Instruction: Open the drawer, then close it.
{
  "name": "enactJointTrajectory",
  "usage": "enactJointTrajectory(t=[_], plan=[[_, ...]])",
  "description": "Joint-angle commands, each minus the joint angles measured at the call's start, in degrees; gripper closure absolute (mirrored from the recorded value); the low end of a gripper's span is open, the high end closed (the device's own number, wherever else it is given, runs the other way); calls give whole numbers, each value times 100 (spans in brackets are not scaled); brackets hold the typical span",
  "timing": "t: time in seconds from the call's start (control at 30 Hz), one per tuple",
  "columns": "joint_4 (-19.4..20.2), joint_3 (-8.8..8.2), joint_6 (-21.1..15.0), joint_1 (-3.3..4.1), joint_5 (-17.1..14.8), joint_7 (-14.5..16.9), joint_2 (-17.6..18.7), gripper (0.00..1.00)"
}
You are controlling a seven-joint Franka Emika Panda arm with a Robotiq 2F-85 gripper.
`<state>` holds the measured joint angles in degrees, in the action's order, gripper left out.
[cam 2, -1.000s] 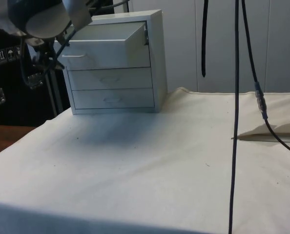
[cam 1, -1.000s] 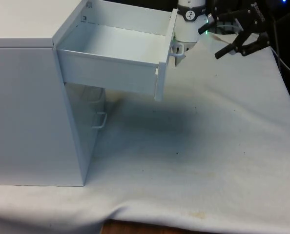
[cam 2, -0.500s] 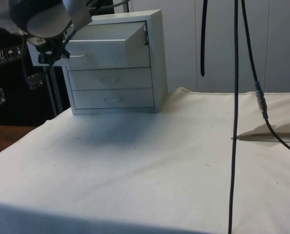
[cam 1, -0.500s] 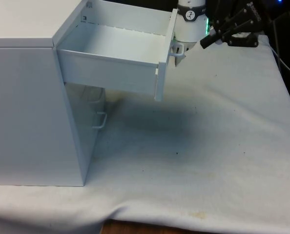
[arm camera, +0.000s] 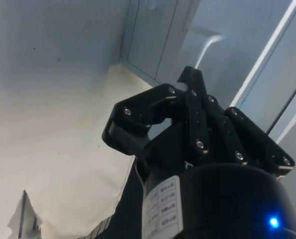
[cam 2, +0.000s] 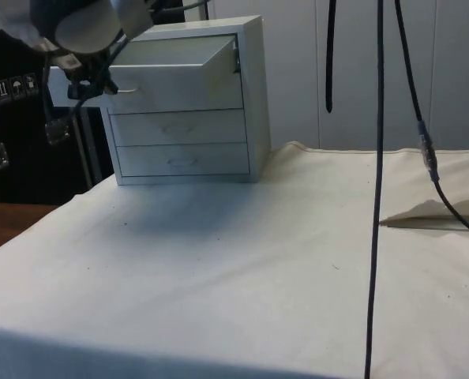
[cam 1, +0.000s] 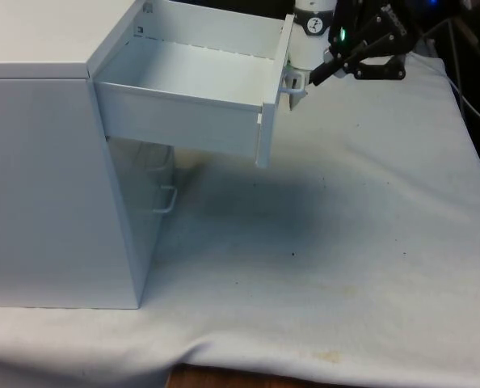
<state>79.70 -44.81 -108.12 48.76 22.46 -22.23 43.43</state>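
A white chest of drawers (cam 1: 46,162) stands at the front view's left, and its top drawer (cam 1: 191,89) is pulled far out. That drawer's small handle (cam 1: 293,82) sticks out from its front panel. My black gripper (cam 1: 314,78) is shut with nothing between its fingers, and its tip is right beside the handle; I cannot tell whether they touch. From the side, the gripper (cam 2: 78,81) hangs in front of the open drawer (cam 2: 171,75). In the wrist view the closed fingertips (arm camera: 190,75) point at the pale handle (arm camera: 208,41).
The two lower drawers (cam 2: 179,142) are closed; one handle (cam 1: 167,198) shows under the open drawer. Black cables (cam 2: 377,158) hang across the side view. A slit with a folded-back edge shows in the white cloth (cam 1: 345,242), which stretches wide beside the chest.
The gripper's fingers have closed from open. The gripper has moved towards the front view's left, up to the drawer's handle. The drawer has stayed where it was.
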Motion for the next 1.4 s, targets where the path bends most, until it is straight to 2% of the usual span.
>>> enactJointTrajectory(t=[0.0,0.13,0.17,0.2,0.33,0.5,0.53,0.57,0.8,0.83,0.87,1.03,1.07,1.1,1.17,1.37], plan=[[86,11,-138,-11,-23,6,-92,100],[155,-6,-149,-34,-6,23,-206,100],[80,0,-23,-57,-17,11,-155,100],[206,-11,-155,-29,17,29,-275,100],[327,-17,-155,-29,86,34,-447,100],[544,-11,-223,-63,138,57,-653,100],[430,0,-57,-63,103,34,-579,100],[584,-11,-246,-69,143,63,-682,100],[802,-17,-476,-132,109,103,-859,100],[693,0,-304,-86,86,46,-785,100],[825,-29,-476,-126,115,109,-888,100],[900,-57,-418,-86,195,178,-1066,100],[796,-11,-304,-86,109,126,-974,100],[905,-63,-395,-80,206,189,-1094,100],[934,-63,-361,-69,246,206,-1163,100],[963,-34,-275,-97,304,229,-1272,100]])
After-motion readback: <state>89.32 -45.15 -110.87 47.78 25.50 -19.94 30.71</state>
